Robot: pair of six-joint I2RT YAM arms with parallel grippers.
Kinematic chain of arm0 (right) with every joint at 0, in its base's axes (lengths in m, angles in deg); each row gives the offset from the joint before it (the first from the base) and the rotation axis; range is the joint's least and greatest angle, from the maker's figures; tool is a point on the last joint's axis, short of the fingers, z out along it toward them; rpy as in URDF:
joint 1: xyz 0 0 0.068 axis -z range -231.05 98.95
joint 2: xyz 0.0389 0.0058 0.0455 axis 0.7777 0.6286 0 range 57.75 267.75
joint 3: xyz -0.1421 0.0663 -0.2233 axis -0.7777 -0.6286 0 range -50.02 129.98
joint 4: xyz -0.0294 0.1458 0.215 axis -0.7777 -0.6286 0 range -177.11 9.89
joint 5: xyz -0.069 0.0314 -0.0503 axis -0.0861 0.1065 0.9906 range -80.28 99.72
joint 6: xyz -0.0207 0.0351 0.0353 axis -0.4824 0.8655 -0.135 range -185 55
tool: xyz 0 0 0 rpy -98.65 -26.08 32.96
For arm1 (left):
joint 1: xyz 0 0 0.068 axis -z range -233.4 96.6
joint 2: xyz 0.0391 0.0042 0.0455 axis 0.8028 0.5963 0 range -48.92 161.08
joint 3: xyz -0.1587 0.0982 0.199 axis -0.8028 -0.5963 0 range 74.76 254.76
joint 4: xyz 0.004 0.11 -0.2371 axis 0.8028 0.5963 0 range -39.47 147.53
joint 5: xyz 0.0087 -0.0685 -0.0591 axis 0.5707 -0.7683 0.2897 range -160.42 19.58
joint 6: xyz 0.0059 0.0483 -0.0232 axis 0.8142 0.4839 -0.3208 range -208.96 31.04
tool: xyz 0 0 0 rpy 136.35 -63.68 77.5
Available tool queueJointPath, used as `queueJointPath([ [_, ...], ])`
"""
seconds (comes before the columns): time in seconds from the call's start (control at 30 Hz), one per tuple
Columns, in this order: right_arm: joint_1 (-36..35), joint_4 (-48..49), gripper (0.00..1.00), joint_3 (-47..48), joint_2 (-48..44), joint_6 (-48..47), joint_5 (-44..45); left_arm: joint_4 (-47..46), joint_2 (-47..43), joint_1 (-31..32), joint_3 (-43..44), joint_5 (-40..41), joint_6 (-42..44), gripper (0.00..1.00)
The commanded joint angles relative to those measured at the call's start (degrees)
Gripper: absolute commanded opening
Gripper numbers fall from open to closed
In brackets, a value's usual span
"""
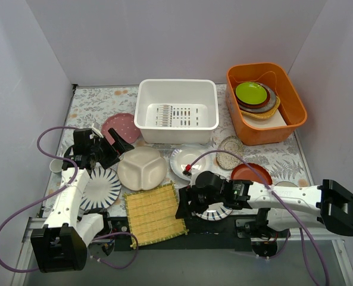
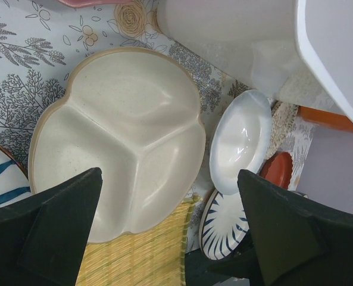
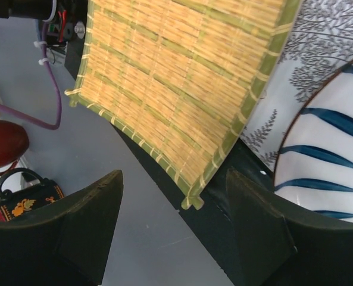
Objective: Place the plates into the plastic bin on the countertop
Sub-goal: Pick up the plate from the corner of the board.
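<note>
The white plastic bin stands empty at the back of the fern-printed countertop. In front of it lie a pink dotted plate, a cream three-section plate, a glossy white plate, a beige lacy plate, a red-brown plate and two blue-striped plates. My left gripper is open and empty above the cream plate's left side. My right gripper is open and empty over the right edge of the yellow mat, beside the striped plate.
An orange tub at the back right holds stacked lime-green and brown dishes. The yellow bamboo mat lies at the front edge, partly under the cream plate. A small white cup stands at the left. Grey walls close in three sides.
</note>
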Motion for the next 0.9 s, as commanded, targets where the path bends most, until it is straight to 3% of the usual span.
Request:
queueJointPath([
  [0.0,-1.4,4.4,0.77,2.2,1.7,3.3,-2.2,-0.1,-1.1,-0.2,-0.9,-1.0,0.3,0.98],
  [0.43,-2.3,3.4,0.69,-0.1,5.3,6.2,-4.9,-0.7,-1.0,-0.2,-1.2,-1.7,-0.3,0.98],
  [0.87,-4.3,1.7,0.69,0.7,11.9,7.6,-5.4,0.0,-1.3,-0.2,-0.8,-1.5,0.0,0.98],
])
